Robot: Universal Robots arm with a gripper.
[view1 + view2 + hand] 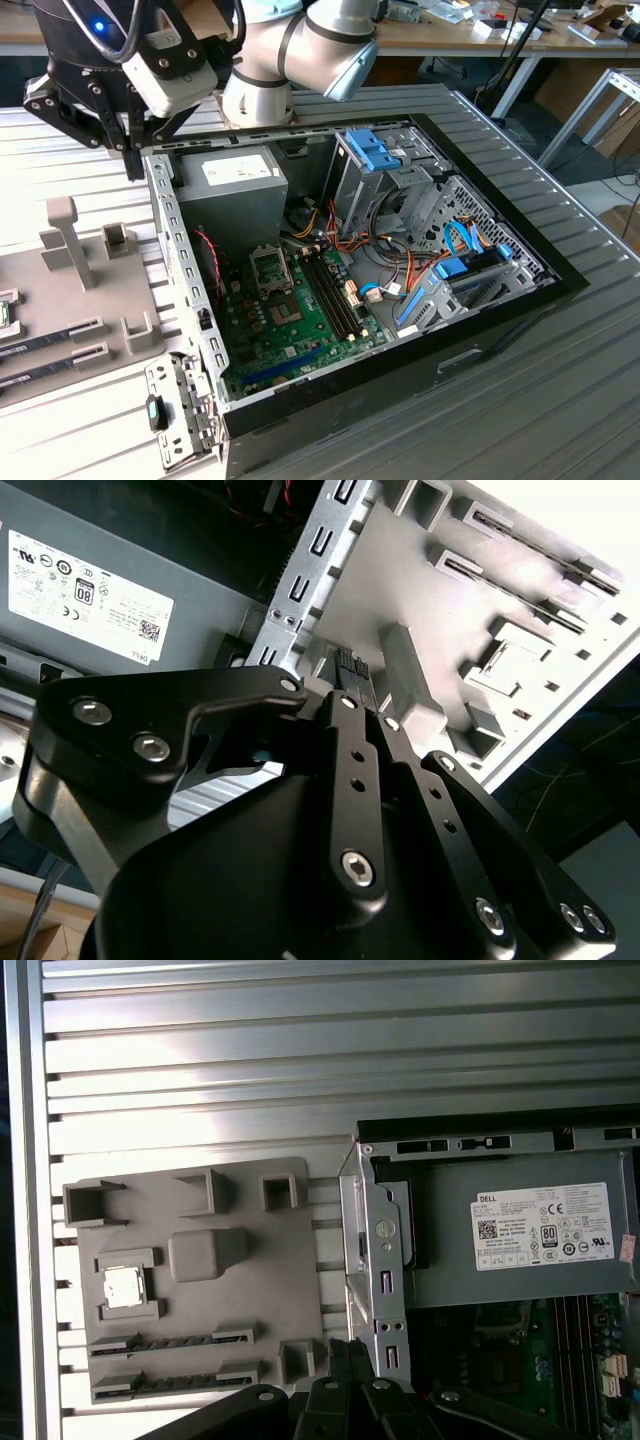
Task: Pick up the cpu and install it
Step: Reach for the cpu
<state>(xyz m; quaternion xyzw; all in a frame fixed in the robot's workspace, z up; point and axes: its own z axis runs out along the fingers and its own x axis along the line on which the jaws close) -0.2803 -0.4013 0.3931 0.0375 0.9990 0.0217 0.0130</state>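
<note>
Hanging over a corner of the open computer case (330, 392), the one hand (132, 158) is pressing its two fingers (360, 1362) together, narrow, and is gripping nothing. In the first wrist view its fingertips are pointing at the case's perforated metal wall (385, 1260), just beside the one grey power supply (520, 1282). Whether they are touching that wall is hard to tell.

Just beyond the wall, one grey holder tray (280, 1280) is lying on the ribbed tabletop (300, 1060), beside the case. One cpu (123, 1285) is sitting flat, silvery top up, in a square recess near the tray edge farthest from the case, well apart from the hand. Two dark memory sticks (170, 1341) are lying in parallel slots along a neighbouring edge of the tray. The exterior view's left border is cutting off that side of the tray.

Farther into the case, one green motherboard (290, 335) is showing one open socket (270, 268), and cables are hiding part of the board. Beyond the ribbed tabletop's far edge, a wooden tabletop (450, 40) is carrying clutter too small to make out.
</note>
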